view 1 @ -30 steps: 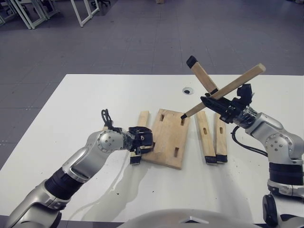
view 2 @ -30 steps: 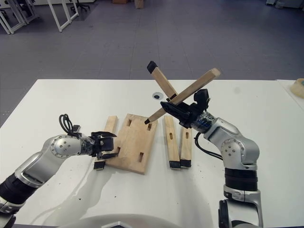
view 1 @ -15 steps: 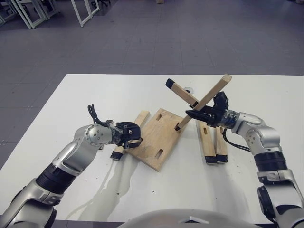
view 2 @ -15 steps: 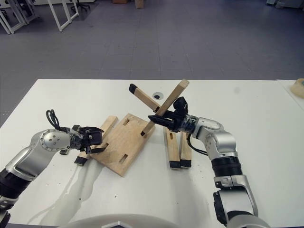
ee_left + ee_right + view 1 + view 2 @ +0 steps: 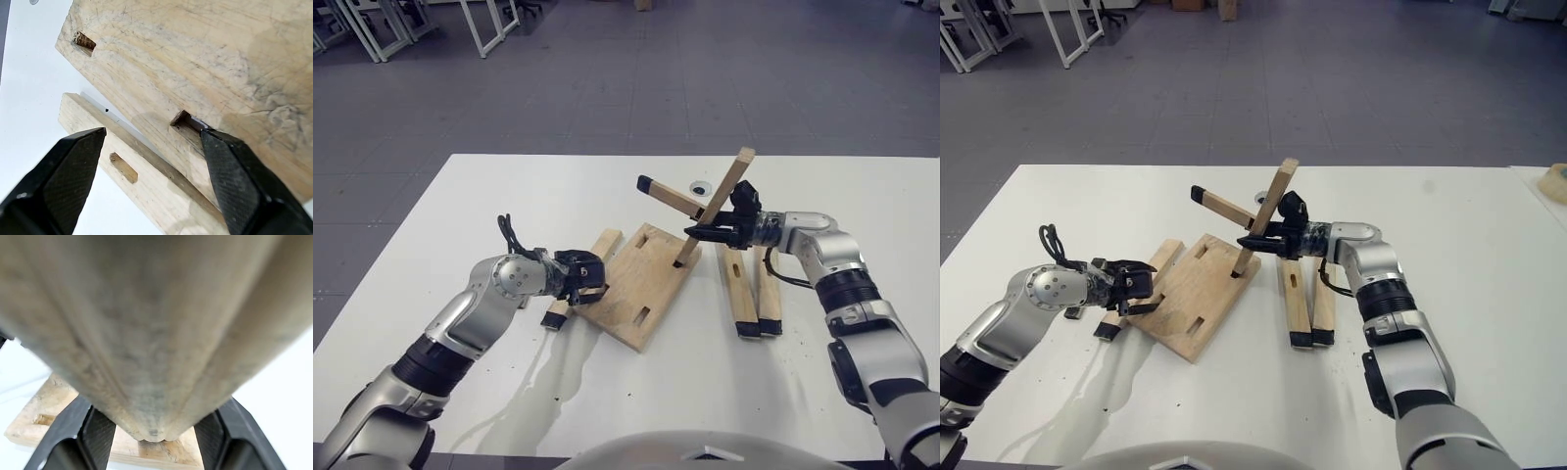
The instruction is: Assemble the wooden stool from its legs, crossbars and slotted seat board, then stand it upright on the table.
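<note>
Left eye view: the seat board [image 5: 641, 284] is seen lying slantwise on the white table [image 5: 489, 196] at the centre of the frame. At its left edge the left gripper [image 5: 585, 281] is set with its fingers spread wide, one tip resting on the board beside a slot. A slotted bar [image 5: 607, 241] lies beside that edge. Right of centre, the crossed legs [image 5: 729, 181] are clamped in the right gripper [image 5: 705, 232]; the lower end of one leg meets a slot near the board's upper right corner. Two more bars [image 5: 736, 284] are laid side by side just right of the board.
</note>
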Controlling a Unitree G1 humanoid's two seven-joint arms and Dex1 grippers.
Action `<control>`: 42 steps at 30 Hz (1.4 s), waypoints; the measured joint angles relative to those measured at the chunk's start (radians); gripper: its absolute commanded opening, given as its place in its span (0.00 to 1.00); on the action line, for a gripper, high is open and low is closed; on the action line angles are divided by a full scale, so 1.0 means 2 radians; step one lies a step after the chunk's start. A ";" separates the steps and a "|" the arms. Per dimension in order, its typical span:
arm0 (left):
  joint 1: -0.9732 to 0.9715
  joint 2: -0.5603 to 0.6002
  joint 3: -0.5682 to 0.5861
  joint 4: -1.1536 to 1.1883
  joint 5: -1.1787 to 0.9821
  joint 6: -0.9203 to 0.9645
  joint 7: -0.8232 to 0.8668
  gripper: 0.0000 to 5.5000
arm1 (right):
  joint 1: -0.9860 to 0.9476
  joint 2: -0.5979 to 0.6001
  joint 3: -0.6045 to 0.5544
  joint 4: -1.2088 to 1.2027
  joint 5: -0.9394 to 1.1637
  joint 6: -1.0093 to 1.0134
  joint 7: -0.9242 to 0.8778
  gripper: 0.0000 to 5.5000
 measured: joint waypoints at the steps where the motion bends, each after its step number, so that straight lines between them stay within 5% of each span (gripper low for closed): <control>1: 0.000 -0.001 0.000 -0.001 0.001 0.002 -0.001 0.65 | 0.011 -0.001 0.005 -0.023 -0.003 -0.001 -0.010 0.37; 9: 0.010 -0.015 0.005 -0.015 0.021 0.025 0.006 0.65 | 0.069 0.028 0.023 -0.093 -0.051 -0.065 -0.121 0.37; 15: 0.010 -0.034 0.008 -0.024 0.024 0.025 0.014 0.65 | 0.015 0.040 0.027 -0.013 -0.065 -0.062 -0.160 0.37; 23: 0.010 -0.051 0.013 -0.013 0.018 0.010 0.016 0.65 | -0.049 0.020 -0.025 0.078 -0.015 0.065 -0.105 0.37; 30: -0.011 -0.080 0.035 0.003 -0.001 0.012 0.025 0.65 | -0.041 0.019 -0.033 0.076 -0.010 0.066 -0.106 0.37; 42: -0.044 -0.158 0.094 0.015 -0.035 -0.058 0.123 0.65 | 0.018 0.025 -0.072 -0.042 0.001 0.105 -0.152 0.37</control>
